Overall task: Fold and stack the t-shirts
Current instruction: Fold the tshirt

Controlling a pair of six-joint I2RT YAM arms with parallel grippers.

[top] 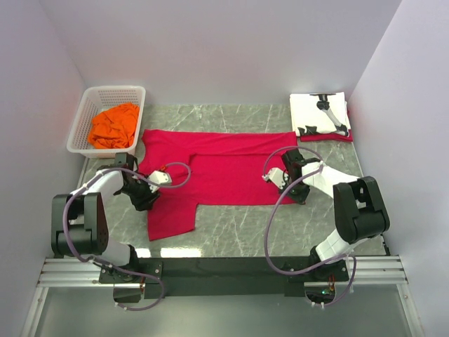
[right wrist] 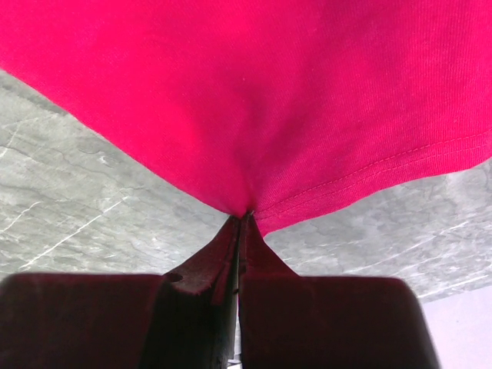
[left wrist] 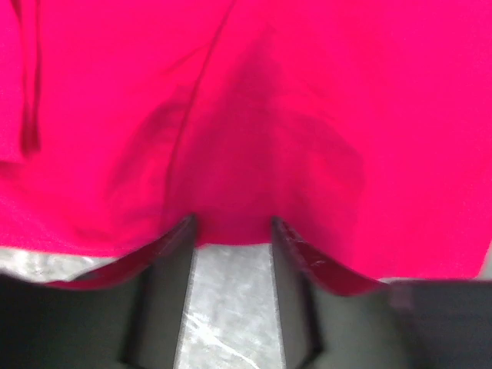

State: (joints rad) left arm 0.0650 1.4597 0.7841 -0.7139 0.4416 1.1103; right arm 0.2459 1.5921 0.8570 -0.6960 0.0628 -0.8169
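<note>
The crimson-red t-shirt (top: 217,168) lies spread across the middle of the table, one sleeve hanging toward the near edge. My left gripper (top: 149,196) sits at its left edge. In the left wrist view the gripper (left wrist: 232,227) is open, its fingers (left wrist: 173,254) apart with the shirt's edge (left wrist: 254,138) at their tips. My right gripper (top: 284,180) is at the shirt's right edge. In the right wrist view it (right wrist: 242,215) is shut on the hem (right wrist: 307,115), which is still down at the table. The white printed t-shirt (top: 319,112) lies folded at the back right. The orange t-shirt (top: 114,126) is crumpled in the basket.
The white lattice basket (top: 84,116) stands at the back left. A red strip (top: 330,138) shows under the white shirt's near edge. White walls close in the back and both sides. The marble table (top: 238,232) shows bare in front of the red shirt.
</note>
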